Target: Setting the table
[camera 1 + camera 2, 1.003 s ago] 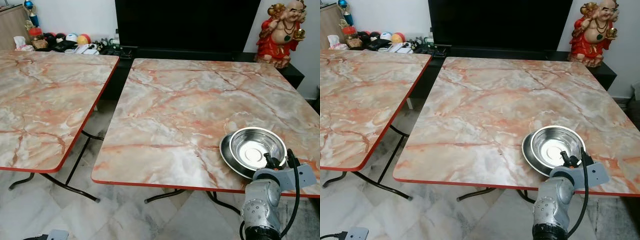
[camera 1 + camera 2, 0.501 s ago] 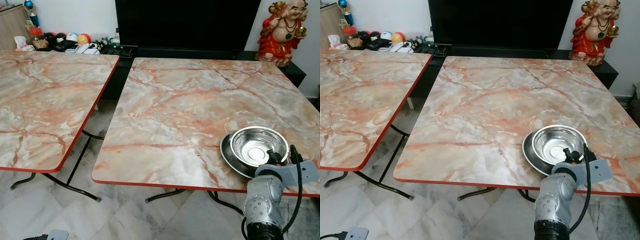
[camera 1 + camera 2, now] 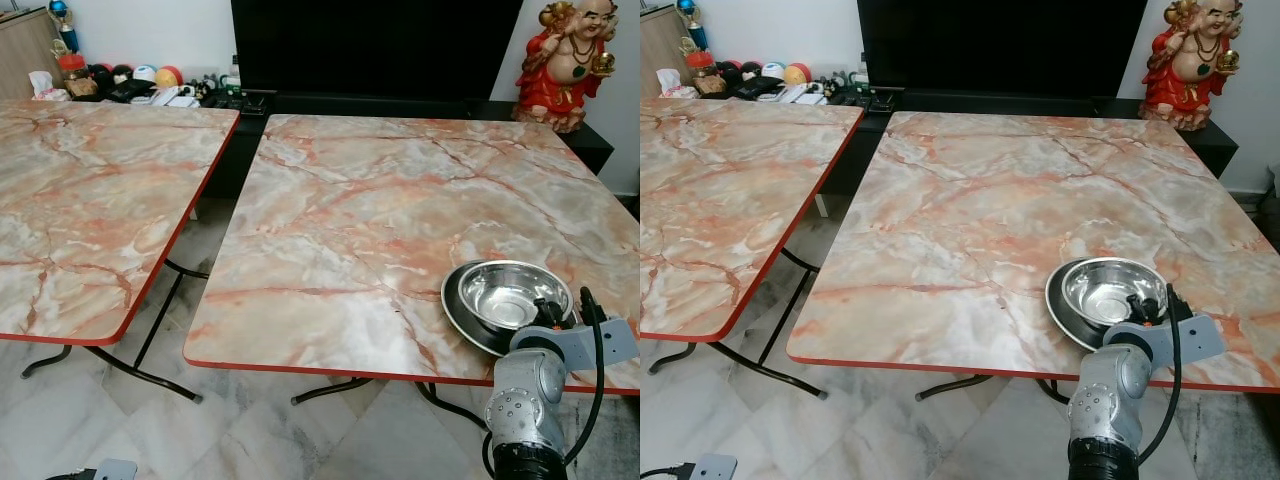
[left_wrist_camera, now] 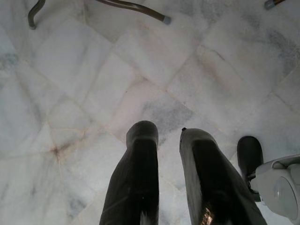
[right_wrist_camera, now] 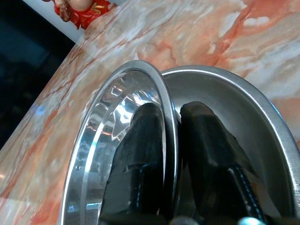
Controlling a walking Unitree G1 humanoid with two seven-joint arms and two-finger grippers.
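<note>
The bowl [image 3: 508, 293] is still held tilted over the plate [image 3: 462, 310] near the bench's [image 3: 380, 210] front right corner. Right gripper [image 5: 171, 117] fingers [image 5: 145, 140] pinch the bowl's rim. Left gripper [image 4: 168, 133] hangs over the floor [image 4: 70, 70], fingers narrowly parted. No readable writing.

Right gripper [image 5: 171, 112]: fingertips hidden behind steel bowl [image 3: 512, 294] rim. Steel plate [image 3: 462, 312]: mostly covered by bowl. Left table [image 3: 90, 200]: cut off at frame edge. Shelf clutter [image 3: 130, 85]: too small to identify
</note>
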